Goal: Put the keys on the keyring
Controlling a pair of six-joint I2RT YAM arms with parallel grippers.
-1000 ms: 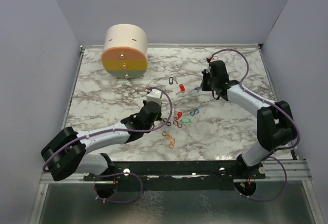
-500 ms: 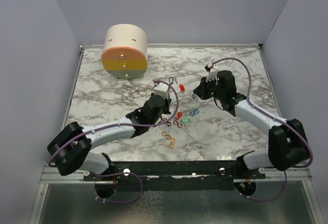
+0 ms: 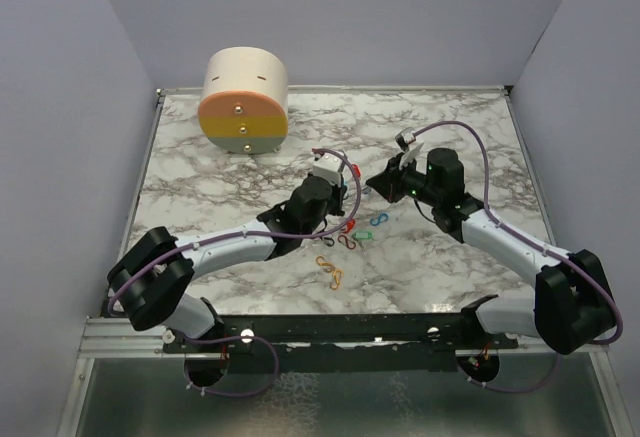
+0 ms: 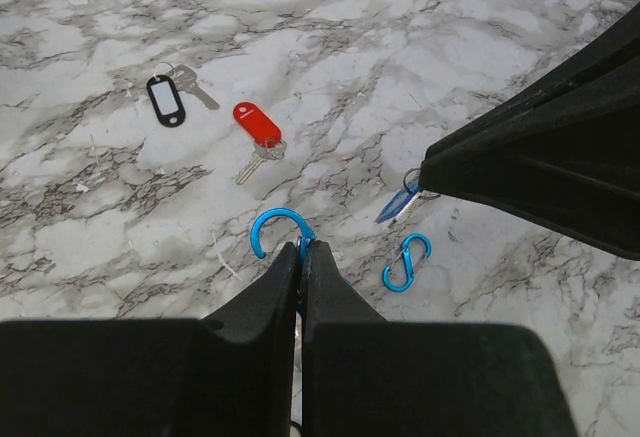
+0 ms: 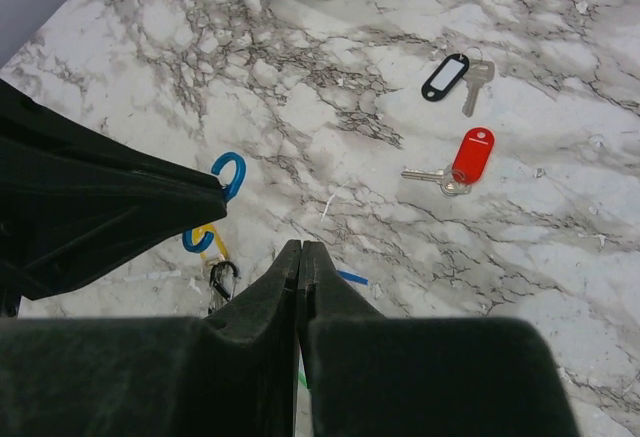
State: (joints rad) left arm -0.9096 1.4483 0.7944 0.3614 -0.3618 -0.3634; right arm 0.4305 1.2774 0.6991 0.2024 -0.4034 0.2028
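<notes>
Key with red oblong tag point(image 4: 257, 125), key with black oblong tag point(image 4: 166, 100) lying loose, labels unreadable. Left gripper point(image 4: 303, 249) clenched on blue S-shaped clip point(image 4: 275, 229), right gripper point(image 5: 300, 249) on blue oblong tag point(image 4: 398, 207).

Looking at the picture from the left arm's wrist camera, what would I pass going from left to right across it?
Black-tagged key → red-tagged key → large blue hook clip pinched in the left tool → small blue clip → right tool, reaching in from the right edge. The blue tag it pinches overlaps the small clip, so it is left out.
</notes>
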